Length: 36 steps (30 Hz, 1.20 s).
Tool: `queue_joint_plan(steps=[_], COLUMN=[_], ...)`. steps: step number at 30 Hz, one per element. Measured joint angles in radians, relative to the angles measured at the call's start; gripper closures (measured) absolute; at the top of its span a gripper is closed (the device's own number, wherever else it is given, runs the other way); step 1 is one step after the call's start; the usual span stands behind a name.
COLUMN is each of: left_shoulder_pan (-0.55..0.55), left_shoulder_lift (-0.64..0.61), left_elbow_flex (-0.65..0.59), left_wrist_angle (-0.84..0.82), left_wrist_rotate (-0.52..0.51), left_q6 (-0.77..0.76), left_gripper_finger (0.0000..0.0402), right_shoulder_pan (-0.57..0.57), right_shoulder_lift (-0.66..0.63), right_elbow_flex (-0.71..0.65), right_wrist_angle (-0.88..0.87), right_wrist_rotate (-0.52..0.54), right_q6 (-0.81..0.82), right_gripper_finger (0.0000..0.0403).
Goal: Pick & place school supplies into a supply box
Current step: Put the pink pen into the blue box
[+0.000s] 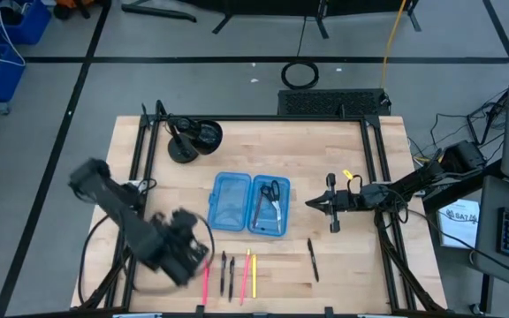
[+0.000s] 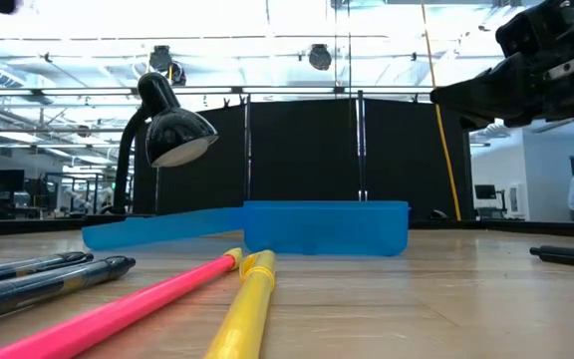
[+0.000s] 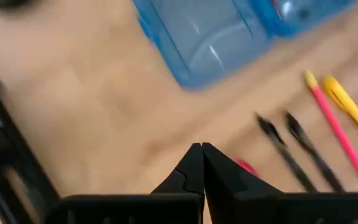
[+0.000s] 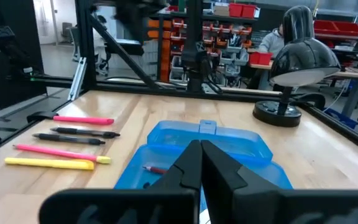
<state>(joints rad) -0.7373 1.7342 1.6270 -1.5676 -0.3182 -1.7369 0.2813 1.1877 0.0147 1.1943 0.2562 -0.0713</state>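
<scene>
High view shows the translucent light-blue plastic hinged supply box (image 1: 247, 203) lying open and flat on the wooden counter (image 1: 352, 274), its two halves side by side so either arm can drop things in from above; it sits between the two arms, ahead of and to the right of the left end effector (image 1: 194, 250) and just to the left of the right end effector (image 1: 312, 203). Small scissors with black handles and silver blades (image 1: 271, 200) already lie in the half nearer the right arm, which suggests the packing has only begun. Beside the left end effector, toward the counter's near edge, a row of thin supplies lies parallel and slightly apart: a pink pen (image 1: 206, 280), two black pens (image 1: 227, 274), another pink one (image 1: 245, 276) and a yellow pen (image 1: 254, 274), spaced so each can likely be pinched singly. A lone black pen (image 1: 312, 260) rests nearer the right arm. The left end effector has its fingers pressed together; a red-pink sliver shows right at them in its wrist view, but I cannot tell whether a pen is held. The right end effector, fingers pressed together on nothing, waits pointing at the box. A black desk lamp (image 1: 193, 139) stands beyond the box, well apart from both arms.
</scene>
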Motion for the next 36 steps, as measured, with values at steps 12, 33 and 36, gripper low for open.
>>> queue_joint_plan(steps=[12, 33, 36], left_shoulder_pan=[-0.127, -0.053, -0.074], left_shoulder_lift=[0.311, 0.420, 0.420], left_elbow_flex=[0.134, 0.133, 0.133], left_wrist_angle=[0.118, 0.403, 0.392], left_wrist_rotate=[0.038, 0.238, 0.236], left_q6=[-0.299, -0.333, -0.367], left_gripper_finger=[0.0269, 0.0156, 0.0171], right_shoulder_pan=[0.000, 0.000, 0.000], right_shoulder_lift=[0.000, 0.000, 0.000], right_elbow_flex=[-0.001, -0.001, -0.001], right_wrist_angle=[0.070, 0.121, 0.122], right_wrist_rotate=[-0.082, -0.127, -0.127], right_q6=[-0.050, -0.047, -0.046], right_gripper_finger=[0.0403, 0.0403, 0.0403])
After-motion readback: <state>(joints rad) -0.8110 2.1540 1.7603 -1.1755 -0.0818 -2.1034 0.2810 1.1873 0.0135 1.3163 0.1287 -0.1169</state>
